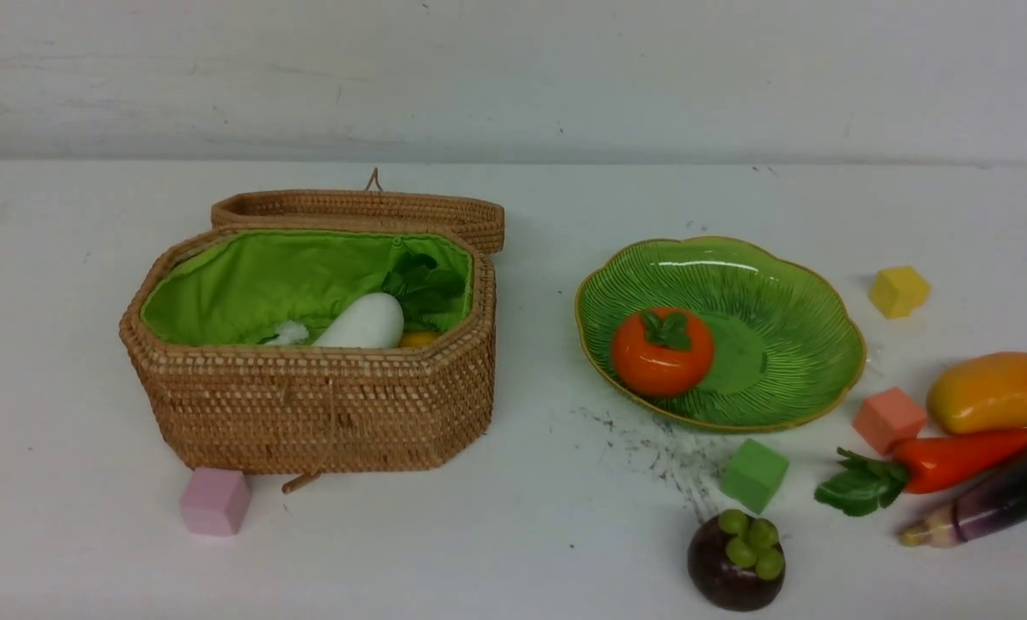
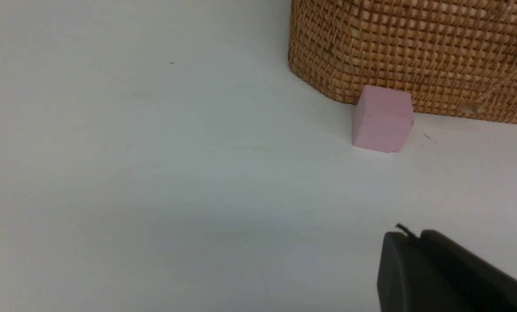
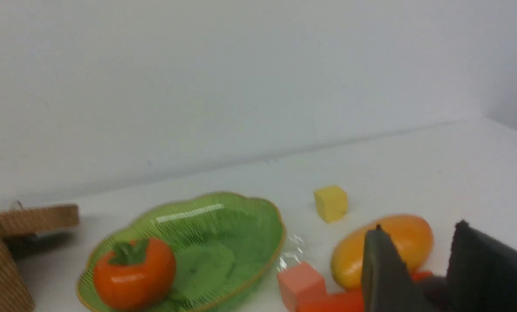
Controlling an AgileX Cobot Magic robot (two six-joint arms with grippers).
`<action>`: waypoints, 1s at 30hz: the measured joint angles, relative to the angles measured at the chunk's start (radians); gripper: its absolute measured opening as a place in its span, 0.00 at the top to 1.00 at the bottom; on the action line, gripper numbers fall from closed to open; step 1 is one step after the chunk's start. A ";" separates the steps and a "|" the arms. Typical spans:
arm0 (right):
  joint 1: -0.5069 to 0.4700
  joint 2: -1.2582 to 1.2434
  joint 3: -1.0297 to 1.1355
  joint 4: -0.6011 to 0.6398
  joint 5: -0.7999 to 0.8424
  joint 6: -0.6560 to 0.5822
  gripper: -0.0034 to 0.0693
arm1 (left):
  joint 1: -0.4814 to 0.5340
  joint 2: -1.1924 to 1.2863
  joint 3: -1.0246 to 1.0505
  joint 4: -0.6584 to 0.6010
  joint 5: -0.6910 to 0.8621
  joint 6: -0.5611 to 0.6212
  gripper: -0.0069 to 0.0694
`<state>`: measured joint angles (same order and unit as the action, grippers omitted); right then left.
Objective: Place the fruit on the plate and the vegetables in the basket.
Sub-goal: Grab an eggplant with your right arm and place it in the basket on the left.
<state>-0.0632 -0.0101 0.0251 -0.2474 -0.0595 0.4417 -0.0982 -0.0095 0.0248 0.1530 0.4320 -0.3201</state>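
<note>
the basket (image 1: 306, 413) stands on the left of the bench (image 1: 530, 534) with its lid back; the white radish (image 1: 362, 325) and a sliver of the yellow piece (image 1: 418, 339) lie inside. the round orange fruit (image 1: 661, 353) sits on the green plate (image 1: 771, 293). the mango (image 1: 993, 392), red pepper (image 1: 961, 456), aubergine (image 1: 995, 498) and purple ball (image 1: 735, 564) (green knobs up) lie on the bench by the plate. the left pincer (image 2: 411, 236) is closed and empty near the pink cube (image 2: 383, 119). the right pincer (image 3: 419, 229) is parted, holding nothing, near the mango.
</note>
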 joint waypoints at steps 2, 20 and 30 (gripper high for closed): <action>0.000 0.000 0.000 0.000 -0.084 0.043 0.62 | 0.000 0.000 0.000 0.000 0.000 0.000 0.87; 0.000 0.371 -0.662 0.000 0.411 0.294 0.62 | 0.000 0.000 0.000 0.000 0.000 0.000 0.86; 0.000 0.722 -0.670 -0.021 0.598 0.277 0.62 | 0.000 0.000 0.000 0.000 0.000 0.000 0.86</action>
<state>-0.0632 0.7117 -0.6445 -0.2680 0.5389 0.7188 -0.0982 -0.0095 0.0248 0.1530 0.4320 -0.3197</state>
